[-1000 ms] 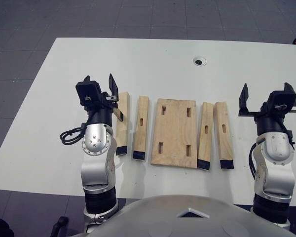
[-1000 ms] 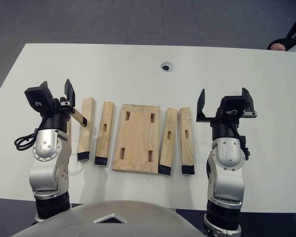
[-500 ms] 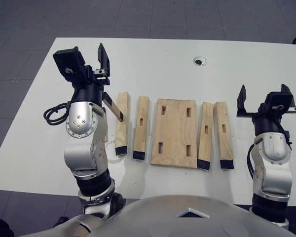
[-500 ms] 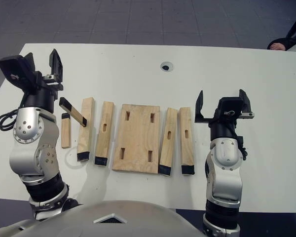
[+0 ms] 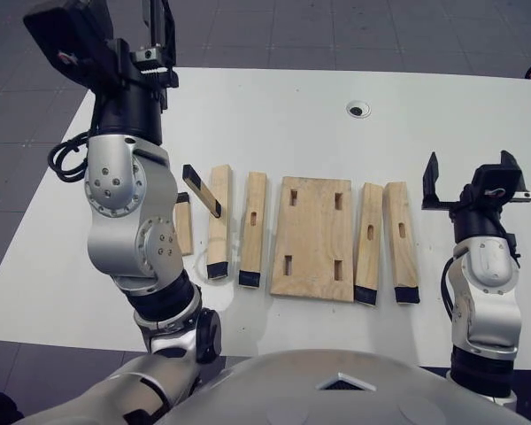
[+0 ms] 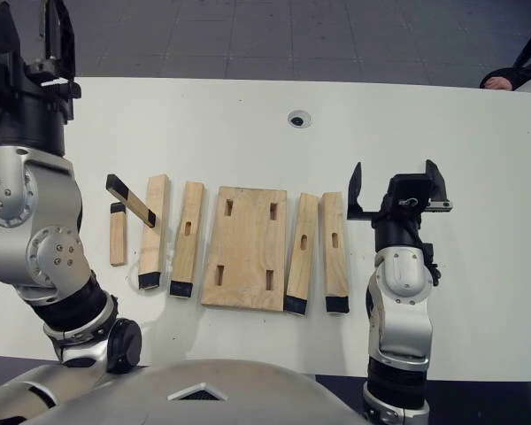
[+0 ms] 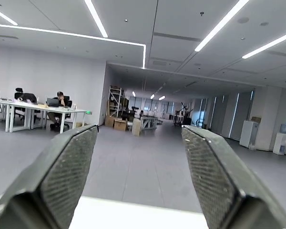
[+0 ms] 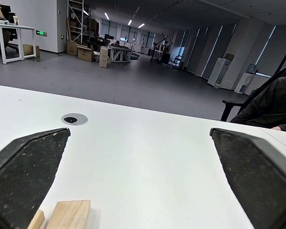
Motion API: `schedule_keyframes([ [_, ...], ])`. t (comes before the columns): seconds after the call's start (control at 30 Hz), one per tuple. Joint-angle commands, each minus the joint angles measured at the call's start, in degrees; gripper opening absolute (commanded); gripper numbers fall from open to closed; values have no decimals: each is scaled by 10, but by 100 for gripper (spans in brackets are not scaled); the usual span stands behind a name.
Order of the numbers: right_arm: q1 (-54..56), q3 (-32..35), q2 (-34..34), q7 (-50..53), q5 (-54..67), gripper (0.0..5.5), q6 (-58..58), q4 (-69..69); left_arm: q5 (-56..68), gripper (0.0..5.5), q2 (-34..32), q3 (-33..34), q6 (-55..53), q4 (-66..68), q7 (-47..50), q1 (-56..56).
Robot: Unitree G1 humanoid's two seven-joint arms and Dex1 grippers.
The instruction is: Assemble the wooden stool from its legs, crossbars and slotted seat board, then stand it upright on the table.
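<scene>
- The left gripper (image 5: 113,35) has risen high above the table (image 5: 274,106), fingers wide apart, holding nothing.
- A short crossbar (image 5: 202,190) stays propped on the leftmost leg (image 5: 219,232).
- The right gripper (image 5: 472,184) hovers open and empty, right of the seat board (image 5: 314,237); assembly looks unstarted.
</scene>
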State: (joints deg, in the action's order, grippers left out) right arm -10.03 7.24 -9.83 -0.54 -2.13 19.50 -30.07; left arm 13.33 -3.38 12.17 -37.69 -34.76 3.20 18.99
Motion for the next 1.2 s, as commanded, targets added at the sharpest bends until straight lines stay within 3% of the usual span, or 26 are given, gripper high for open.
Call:
schedule_keyframes([
  [0.03,-2,-2,5,1,-3,550,-1,-7,-1,323,8,-16,-121,57,18,-58],
  [0.2,-6,3,6,1,0,550,0,-13,-8,323,13,-55,-237,106,17,-137],
  [0.37,-8,5,8,1,1,550,-2,-14,1,323,23,-42,-234,103,16,-138],
  [0.63,-13,4,13,2,-1,550,-7,-11,15,323,26,11,-17,10,12,-43],
  [0.8,-15,4,14,3,-2,550,-7,-13,13,323,-2,7,14,-97,9,-35],
  [0.97,-13,5,12,1,-1,550,-2,-18,34,323,-10,-34,-52,-221,2,-163],
  [1.1,-15,15,6,-3,1,550,5,-27,13,396,-99,-88,28,-252,-33,-387],
  [1.2,-14,16,5,-3,0,550,6,-27,-10,440,-134,-103,48,-252,-27,-490],
])
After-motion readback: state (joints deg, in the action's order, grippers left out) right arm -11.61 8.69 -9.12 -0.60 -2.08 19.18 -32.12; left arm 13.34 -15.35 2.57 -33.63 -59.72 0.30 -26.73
